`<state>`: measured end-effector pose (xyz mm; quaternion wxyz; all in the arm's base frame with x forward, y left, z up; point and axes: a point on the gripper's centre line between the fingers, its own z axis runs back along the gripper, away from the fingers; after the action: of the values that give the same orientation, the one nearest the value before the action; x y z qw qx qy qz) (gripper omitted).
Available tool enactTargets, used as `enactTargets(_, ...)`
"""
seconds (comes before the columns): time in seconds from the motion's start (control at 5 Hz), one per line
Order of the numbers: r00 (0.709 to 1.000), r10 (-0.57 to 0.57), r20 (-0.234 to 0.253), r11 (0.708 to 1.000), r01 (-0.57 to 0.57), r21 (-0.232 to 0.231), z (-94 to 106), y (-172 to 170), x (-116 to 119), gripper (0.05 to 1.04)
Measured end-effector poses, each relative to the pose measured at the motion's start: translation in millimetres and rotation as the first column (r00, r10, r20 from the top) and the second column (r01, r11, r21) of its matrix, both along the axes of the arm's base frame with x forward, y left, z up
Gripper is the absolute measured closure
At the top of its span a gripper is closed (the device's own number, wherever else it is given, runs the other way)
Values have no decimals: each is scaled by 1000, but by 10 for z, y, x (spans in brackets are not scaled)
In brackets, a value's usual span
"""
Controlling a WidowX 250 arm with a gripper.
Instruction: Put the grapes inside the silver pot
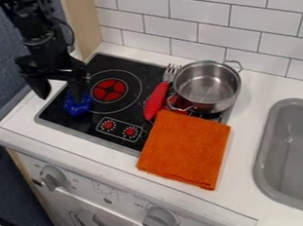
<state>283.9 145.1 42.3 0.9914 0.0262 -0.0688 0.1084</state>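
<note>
Our end effector [61,98] gapes beside the blue grapes [77,106]; we seemingly have grasping and transfer into the silver pot [207,85] to do.

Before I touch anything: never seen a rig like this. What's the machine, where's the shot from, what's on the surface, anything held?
One picture, from a fixed camera looking down at a slant. The machine is a black robot arm, entering at the upper left. Its two-fingered hand hangs over the stove's left side, fingers apart. A small blue thing, probably the grapes, lies there, partly behind one finger; nothing looks gripped.

The black toy stove also carries the silver pot at its right, with a red-handled fork beside it. An orange cloth lies over the stove's front edge and the counter. Far right is a gray sink.
</note>
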Motion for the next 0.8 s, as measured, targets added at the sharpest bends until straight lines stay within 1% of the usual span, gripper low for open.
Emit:
enactTargets(0.2,1000,-13,-12,1000,14,4,-72,-51,77,83)
enactTargets(0.4,999,-30,-36,999,30,13,-155,-103,162,83)
enactTargets(0.6,997,-35,-69,999,36,11,-245,-139,204,133)
enactTargets(0.8,996,-31,-79,999,33,18,-231,-152,221,316)
